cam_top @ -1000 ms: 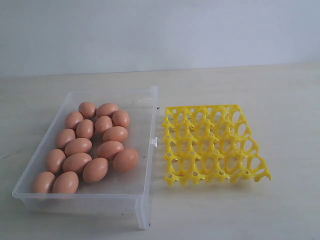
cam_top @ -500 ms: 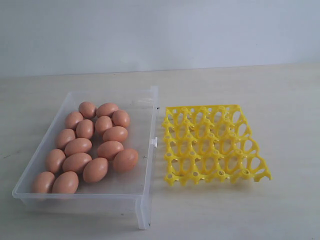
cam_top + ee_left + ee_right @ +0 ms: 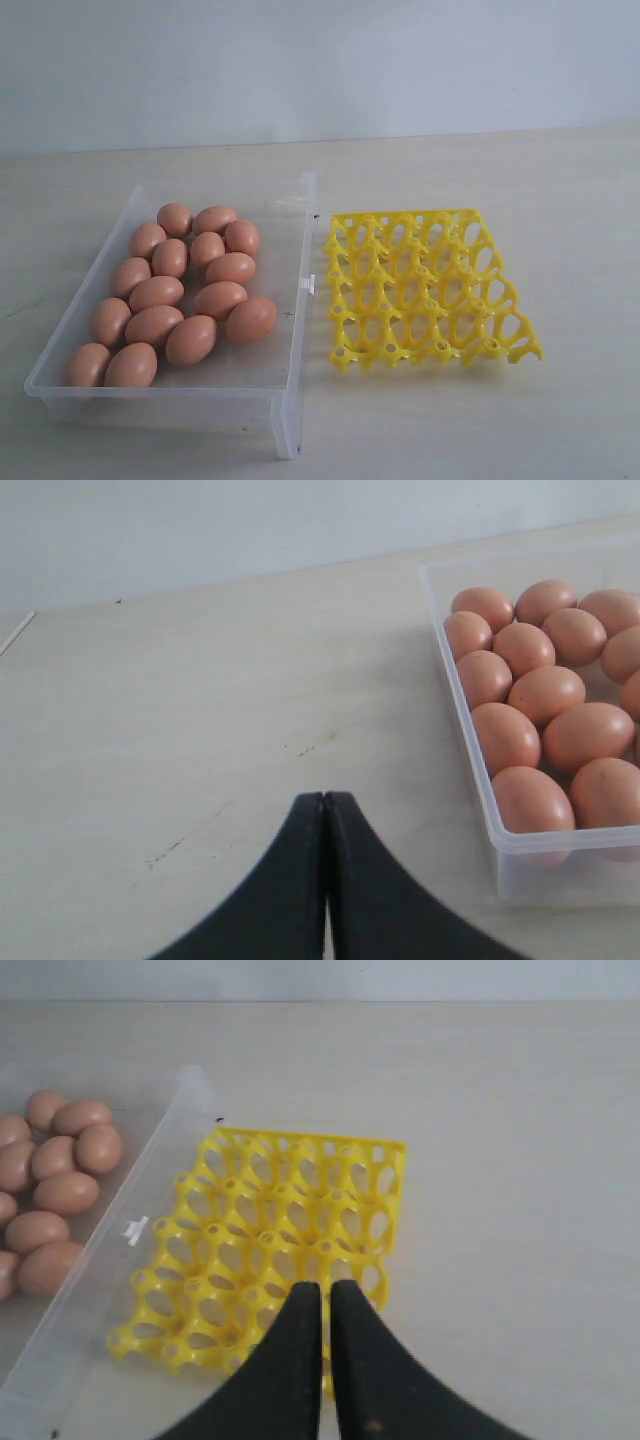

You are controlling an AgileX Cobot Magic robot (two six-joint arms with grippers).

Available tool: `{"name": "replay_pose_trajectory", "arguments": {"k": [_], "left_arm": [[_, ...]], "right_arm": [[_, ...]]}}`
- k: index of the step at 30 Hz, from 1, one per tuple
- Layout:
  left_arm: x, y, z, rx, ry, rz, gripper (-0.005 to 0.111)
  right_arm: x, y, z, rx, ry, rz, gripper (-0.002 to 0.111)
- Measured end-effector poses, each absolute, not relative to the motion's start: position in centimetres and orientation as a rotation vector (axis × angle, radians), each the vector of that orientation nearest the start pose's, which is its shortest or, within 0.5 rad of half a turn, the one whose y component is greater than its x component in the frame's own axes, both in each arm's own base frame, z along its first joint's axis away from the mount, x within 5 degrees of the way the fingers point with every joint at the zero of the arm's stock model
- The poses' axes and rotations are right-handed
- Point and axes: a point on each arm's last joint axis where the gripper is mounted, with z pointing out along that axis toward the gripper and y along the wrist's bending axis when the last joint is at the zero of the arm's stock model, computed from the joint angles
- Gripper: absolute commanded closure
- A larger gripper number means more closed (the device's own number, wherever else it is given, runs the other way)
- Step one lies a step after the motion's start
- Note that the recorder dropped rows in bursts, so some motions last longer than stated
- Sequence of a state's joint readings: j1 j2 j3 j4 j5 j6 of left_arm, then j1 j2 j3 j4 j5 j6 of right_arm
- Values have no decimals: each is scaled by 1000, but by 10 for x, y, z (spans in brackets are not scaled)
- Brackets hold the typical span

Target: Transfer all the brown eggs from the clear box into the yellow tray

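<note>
Brown eggs [image 3: 231,268] look smooth, likely crack easy. You pinch one softly round fat middle. Left gripper [image 3: 325,800], right gripper [image 3: 326,1290] closed, empty.

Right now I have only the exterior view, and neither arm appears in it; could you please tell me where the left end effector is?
Observer: The left end effector is shut and empty, pointing at bare table beside the clear box.
Operator: Thank you; and the right one?
Observer: The right end effector is all but shut and empty, over one edge of the yellow tray.
</note>
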State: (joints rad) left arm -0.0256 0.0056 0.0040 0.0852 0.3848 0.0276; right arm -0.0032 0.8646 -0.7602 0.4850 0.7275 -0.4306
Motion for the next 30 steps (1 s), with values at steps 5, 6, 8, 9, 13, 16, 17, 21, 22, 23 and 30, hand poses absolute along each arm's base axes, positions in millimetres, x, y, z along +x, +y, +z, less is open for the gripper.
{"name": "replay_pose_trajectory", "arguments": {"k": [5, 6, 8, 9, 13, 16, 17, 21, 22, 23, 30], "left_arm": [[53, 2, 177, 102, 1875, 86, 107], [53, 2, 177, 102, 1875, 86, 107], [53, 2, 177, 102, 1875, 86, 107], [53, 2, 177, 102, 1875, 86, 107], [53, 2, 177, 102, 1875, 86, 107], [53, 2, 177, 102, 1875, 86, 107], [53, 2, 177, 102, 1875, 86, 107], [53, 2, 177, 102, 1875, 86, 107], [53, 2, 177, 102, 1875, 86, 107], [53, 2, 177, 102, 1875, 86, 107], [53, 2, 177, 102, 1875, 86, 107]], "right_arm": [[175, 40, 315, -323, 2341, 389, 77], [178, 43, 314, -357, 2371, 400, 76], [184, 51, 316, -440, 2442, 434, 75], [186, 55, 316, -471, 2481, 451, 75], [205, 72, 322, -591, 2591, 439, 75], [221, 82, 326, -677, 2638, 376, 75], [227, 88, 328, -715, 2646, 359, 74], [242, 110, 327, -933, 2608, 321, 60], [246, 116, 326, -999, 2570, 313, 57], [251, 122, 326, -1055, 2523, 301, 57], [283, 155, 314, -1053, 2309, 454, 57]]}}
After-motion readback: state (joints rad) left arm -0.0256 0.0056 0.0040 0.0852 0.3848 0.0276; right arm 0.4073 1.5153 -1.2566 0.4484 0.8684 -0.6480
